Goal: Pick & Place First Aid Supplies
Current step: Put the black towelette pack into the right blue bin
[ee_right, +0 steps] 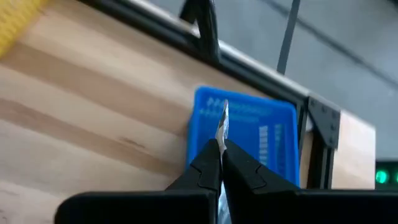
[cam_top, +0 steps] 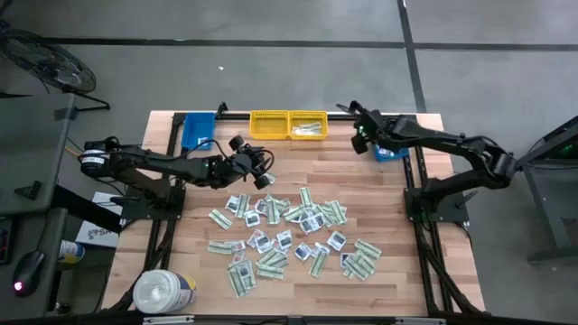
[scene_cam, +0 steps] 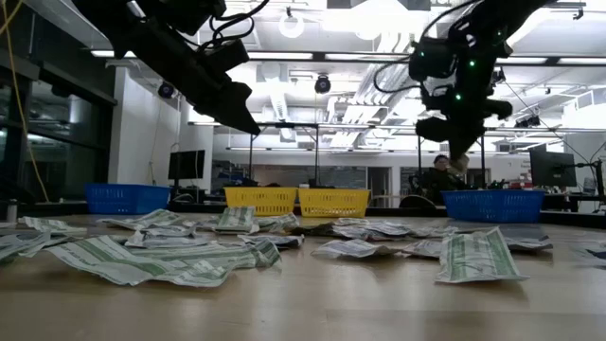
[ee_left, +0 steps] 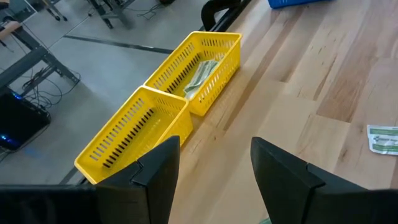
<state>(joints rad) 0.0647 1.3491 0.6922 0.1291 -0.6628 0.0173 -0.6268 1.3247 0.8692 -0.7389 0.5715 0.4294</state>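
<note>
A: Right end effector [ee_right: 222,155]?
B: Fingers pinching a thin white packet [ee_right: 222,121] edge-on, hanging over the blue bin [ee_right: 273,134] at the table's far right corner.
A: Left end effector [ee_left: 214,171]?
B: Fingers standing apart, nothing between them, hovering above bare table [ee_left: 323,93]. Two yellow bins [ee_left: 186,81] sitting just ahead of it; the farther one's holding a green-white strip [ee_left: 200,74].
A: Rest of the supplies?
B: Pile of packets [cam_top: 289,236] lying spread mid-table, behind the left end effector, well apart from the right. White tub [cam_top: 164,291] standing at the near left corner.
</note>
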